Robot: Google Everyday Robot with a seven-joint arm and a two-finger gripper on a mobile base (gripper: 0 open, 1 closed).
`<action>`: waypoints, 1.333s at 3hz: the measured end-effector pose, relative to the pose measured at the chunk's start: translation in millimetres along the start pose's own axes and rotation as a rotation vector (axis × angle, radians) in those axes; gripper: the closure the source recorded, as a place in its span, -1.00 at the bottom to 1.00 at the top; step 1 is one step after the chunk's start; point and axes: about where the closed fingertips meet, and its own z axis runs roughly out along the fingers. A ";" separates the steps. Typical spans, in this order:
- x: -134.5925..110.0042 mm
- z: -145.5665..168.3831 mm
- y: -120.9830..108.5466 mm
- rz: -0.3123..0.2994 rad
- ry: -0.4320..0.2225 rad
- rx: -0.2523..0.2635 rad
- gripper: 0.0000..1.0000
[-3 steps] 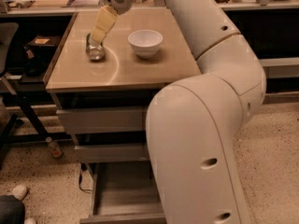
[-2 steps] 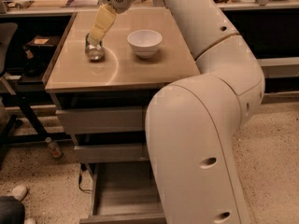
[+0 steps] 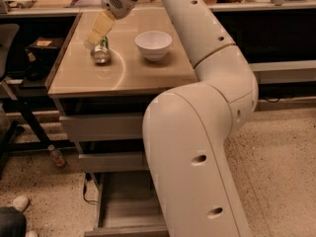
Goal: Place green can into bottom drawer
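Observation:
The green can (image 3: 101, 54) lies on its side on the cabinet top (image 3: 123, 75), at the back left, with a silver end facing me. My gripper (image 3: 97, 32) hangs right above the can, tilted down and left, and covers its far part. I cannot tell whether it touches the can. The bottom drawer (image 3: 129, 207) stands pulled open at the foot of the cabinet, with its wood-grain floor showing; my arm hides its right side.
A white bowl (image 3: 154, 44) stands on the cabinet top right of the can. The top drawer (image 3: 101, 127) and the middle drawer (image 3: 113, 161) are shut. My large white arm (image 3: 197, 147) fills the right foreground. A dark chair (image 3: 10, 83) and a small bottle (image 3: 56, 156) are at the left.
The gripper has edged slightly down and left over the can. The can, the bowl and the drawers have not moved.

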 end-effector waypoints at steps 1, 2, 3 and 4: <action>-3.6 4.5 -15.5 0.022 -0.021 0.013 -1.00; -3.6 4.4 -15.6 0.023 -0.021 0.013 -1.00; 6.4 24.3 -15.3 0.076 0.115 0.033 -1.00; 14.0 46.1 -15.8 0.127 0.228 0.055 -1.00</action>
